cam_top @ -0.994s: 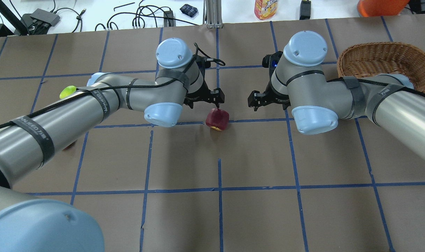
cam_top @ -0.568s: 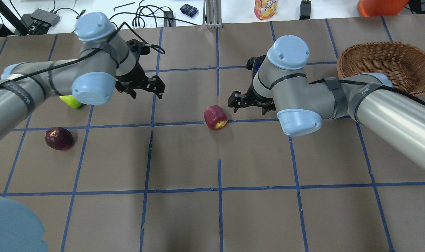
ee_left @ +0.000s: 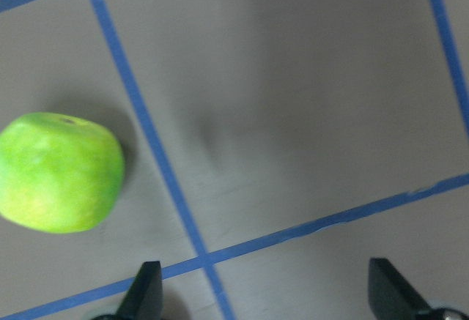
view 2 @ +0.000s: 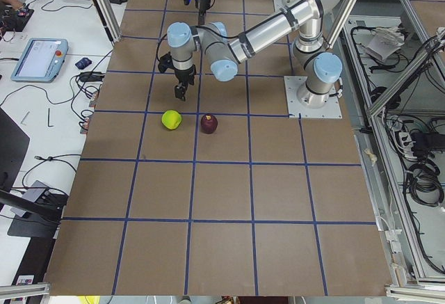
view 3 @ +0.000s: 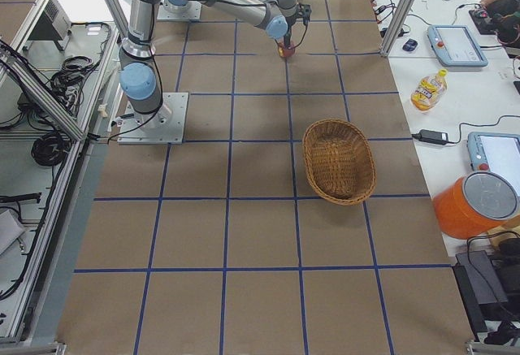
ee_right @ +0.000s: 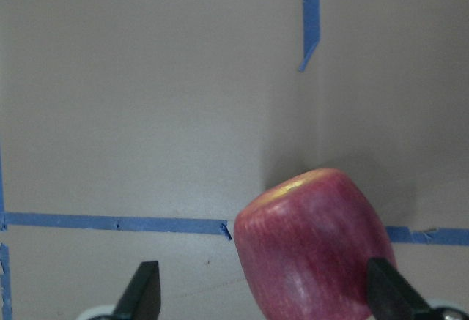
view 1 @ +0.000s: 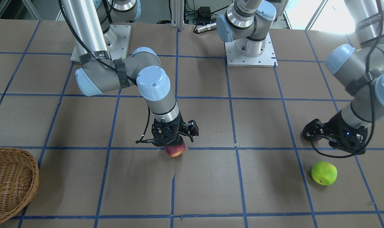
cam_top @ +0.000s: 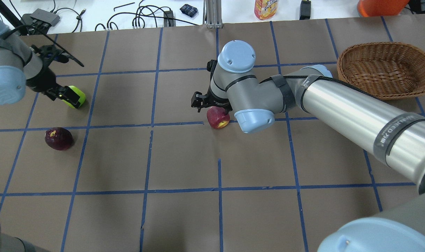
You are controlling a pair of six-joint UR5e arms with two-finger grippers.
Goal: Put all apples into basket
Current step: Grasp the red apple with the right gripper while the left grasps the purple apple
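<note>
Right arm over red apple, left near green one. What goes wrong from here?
The red apple with a yellowish patch sits off-centre in the open right hand, close to one finger; closing may roll it away.
The bright green apple lies outside the open left hand; descending there would miss it.
</note>
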